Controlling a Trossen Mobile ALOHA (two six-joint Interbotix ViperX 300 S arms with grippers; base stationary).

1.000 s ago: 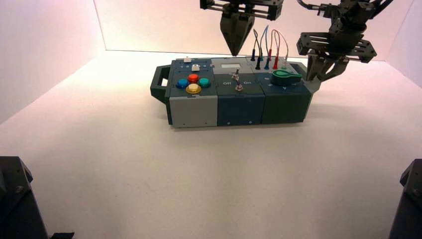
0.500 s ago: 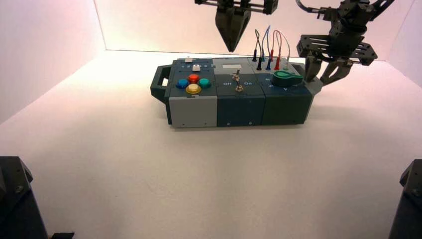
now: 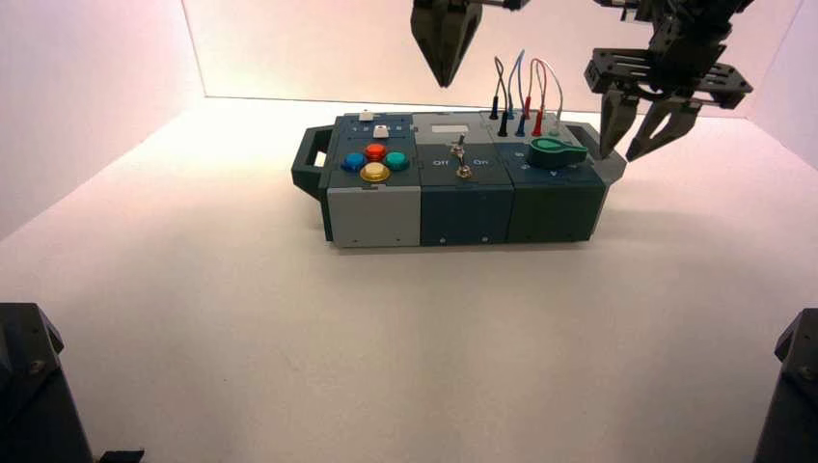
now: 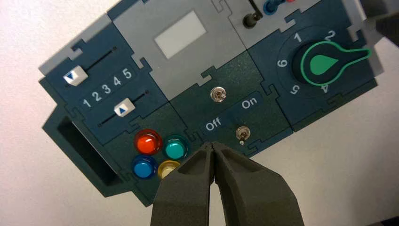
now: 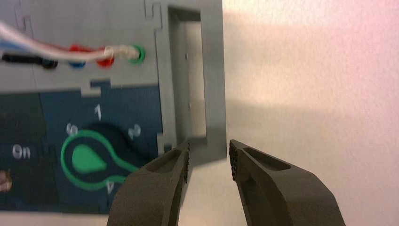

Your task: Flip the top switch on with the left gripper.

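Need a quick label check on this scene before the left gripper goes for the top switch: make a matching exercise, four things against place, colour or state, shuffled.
Things
1. Left gripper
2. Right gripper
3. Rotary knob
4. Top switch

Places, colours, states
A. Green, on the box's right part
B. Fingers apart, near the box's right-end handle
C. Small, silver, between the display and the Off/On lettering
D. Fingertips together, above the box

Pairs
1-D
2-B
3-A
4-C
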